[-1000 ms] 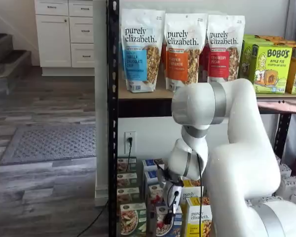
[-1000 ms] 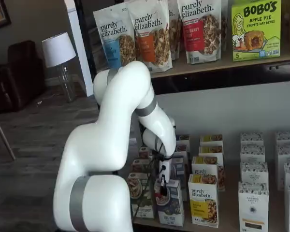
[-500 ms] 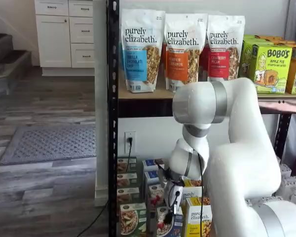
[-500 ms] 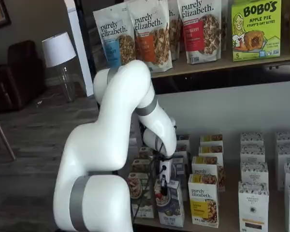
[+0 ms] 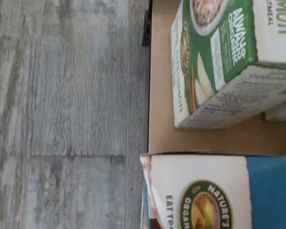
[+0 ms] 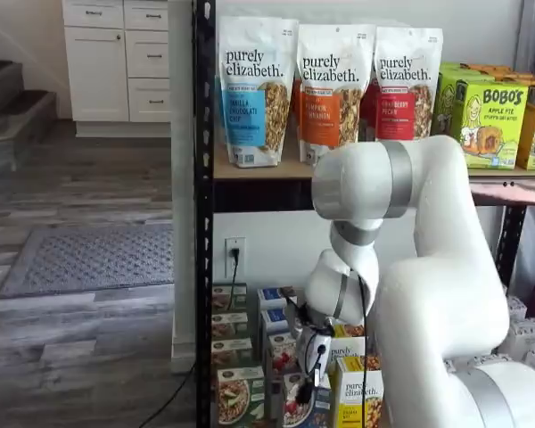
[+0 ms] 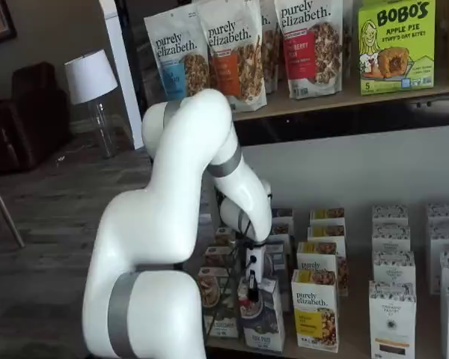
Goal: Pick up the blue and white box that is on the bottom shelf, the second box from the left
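While the white arm [image 6: 428,267] fills both shelf views, the bottom shelf [image 5: 162,119] serves as the landmark here. The blue and white box [image 7: 263,318] stands at the front edge of that shelf, beside a green box [image 6: 241,392] toward the shelf's post and a yellow box [image 7: 316,310] on its other side. The gripper [image 7: 251,288] hangs directly above the blue and white box; its dark fingers appear side-on, so whether they are spread or pressed together cannot be told. A good grasp probably needs the fingers closed on the box, centred, clear of both neighbours. Only the wrist view shows the box top's printing.
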Robot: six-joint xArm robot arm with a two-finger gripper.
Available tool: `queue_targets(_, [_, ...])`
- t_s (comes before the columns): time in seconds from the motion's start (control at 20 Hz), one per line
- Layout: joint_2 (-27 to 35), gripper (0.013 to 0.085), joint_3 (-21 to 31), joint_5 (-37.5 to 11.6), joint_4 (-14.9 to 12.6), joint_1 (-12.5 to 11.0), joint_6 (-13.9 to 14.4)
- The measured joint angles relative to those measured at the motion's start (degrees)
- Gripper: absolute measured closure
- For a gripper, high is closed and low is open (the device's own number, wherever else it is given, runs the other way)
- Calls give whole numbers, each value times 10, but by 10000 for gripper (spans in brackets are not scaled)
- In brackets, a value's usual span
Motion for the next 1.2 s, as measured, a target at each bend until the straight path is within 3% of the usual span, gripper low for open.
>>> queue_targets(0.3, [-33,530,44,-14,19,6,-13])
queue_targets(0.9, [-137,530,167,-25,30,23,-11])
queue_targets(1.2, [-198,530,231,-32,4,34,23])
